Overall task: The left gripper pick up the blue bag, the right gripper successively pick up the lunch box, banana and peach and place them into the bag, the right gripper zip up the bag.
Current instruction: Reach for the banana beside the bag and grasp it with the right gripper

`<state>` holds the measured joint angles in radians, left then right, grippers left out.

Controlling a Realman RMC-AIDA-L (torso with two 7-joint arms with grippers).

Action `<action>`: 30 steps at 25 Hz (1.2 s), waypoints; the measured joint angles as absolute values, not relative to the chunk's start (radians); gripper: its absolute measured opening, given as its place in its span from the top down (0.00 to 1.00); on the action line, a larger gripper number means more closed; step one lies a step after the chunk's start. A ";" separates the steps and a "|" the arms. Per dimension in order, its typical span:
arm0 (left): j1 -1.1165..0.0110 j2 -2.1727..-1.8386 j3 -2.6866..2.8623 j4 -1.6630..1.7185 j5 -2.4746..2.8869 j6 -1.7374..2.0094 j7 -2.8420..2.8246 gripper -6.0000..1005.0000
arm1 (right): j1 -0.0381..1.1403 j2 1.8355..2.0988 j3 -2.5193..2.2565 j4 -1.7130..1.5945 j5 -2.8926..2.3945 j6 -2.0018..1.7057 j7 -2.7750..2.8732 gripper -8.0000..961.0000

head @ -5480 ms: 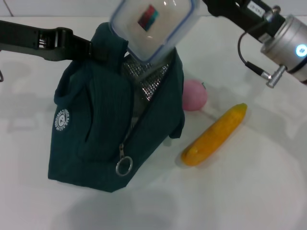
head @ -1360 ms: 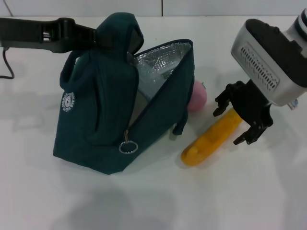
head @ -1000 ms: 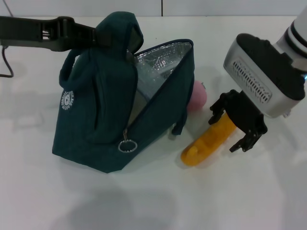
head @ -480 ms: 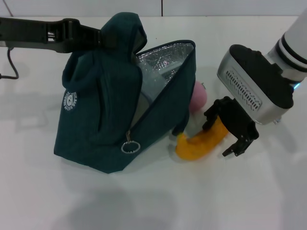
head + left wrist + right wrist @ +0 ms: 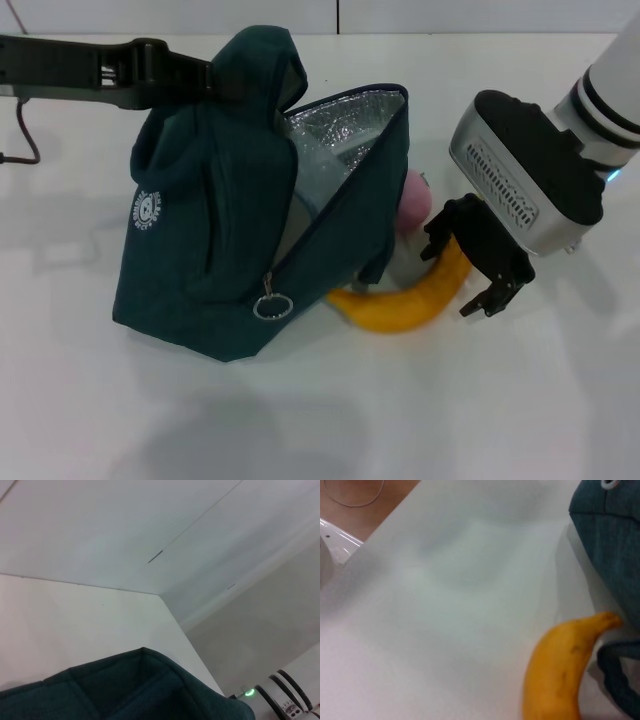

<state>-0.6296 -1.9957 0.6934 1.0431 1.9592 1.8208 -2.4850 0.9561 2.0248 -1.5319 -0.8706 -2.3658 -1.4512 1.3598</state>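
The bag [image 5: 230,210] stands on the white table [image 5: 320,420] a little to the nine o'clock side of the middle of the head view, its mouth gaping toward one o'clock so that the silver lining [image 5: 335,130] shows. Its zipper ring [image 5: 269,306] hangs low on the near face, and a round white logo [image 5: 147,208] sits toward nine o'clock on the fabric. The left gripper [image 5: 205,78] reaches in from ten o'clock and has the top fold of the bag pinched between its fingers, holding that side up. In the left wrist view a hump of teal cloth [image 5: 135,690], the white table, the wall and part of the other arm can be seen.

The right gripper [image 5: 470,262] is at three o'clock from the bag, just above the table, with its fingers set on either side of the far end of the banana [image 5: 405,303]. They are still open, not clamped on it, though the banana is partly hidden by the fingers themselves. The banana lies across the table at the foot of the bag, its free tip pointing toward nine o'clock and touching or nearly touching the fabric; the right wrist view shows that tip [image 5: 607,620] right beside the bag's lower edge [image 5: 610,555]. The peach [image 5: 415,198] rests on the table at twelve o'clock from the banana, tucked against the bag's open side. The lunch box cannot be made out for certain inside the opening.
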 joint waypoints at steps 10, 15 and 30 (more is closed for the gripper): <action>-0.632 -1.994 0.693 1.043 1.956 1.821 -2.485 0.95 | 0.956 2.025 -1.533 -0.872 -2.364 -1.433 1.360 0.24; -0.632 -1.994 0.693 1.043 1.956 1.821 -2.485 0.95 | 0.956 2.026 -1.534 -0.872 -2.364 -1.416 1.360 0.25; -0.633 -1.991 0.693 1.043 1.956 1.821 -2.485 0.95 | 0.956 2.028 -1.575 -0.877 -2.364 -1.403 1.371 0.44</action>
<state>-0.6329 -1.9911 0.6934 1.0431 1.9557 1.8208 -2.4851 0.9556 2.0281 -1.5753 -0.8775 -2.3636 -1.4026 1.3706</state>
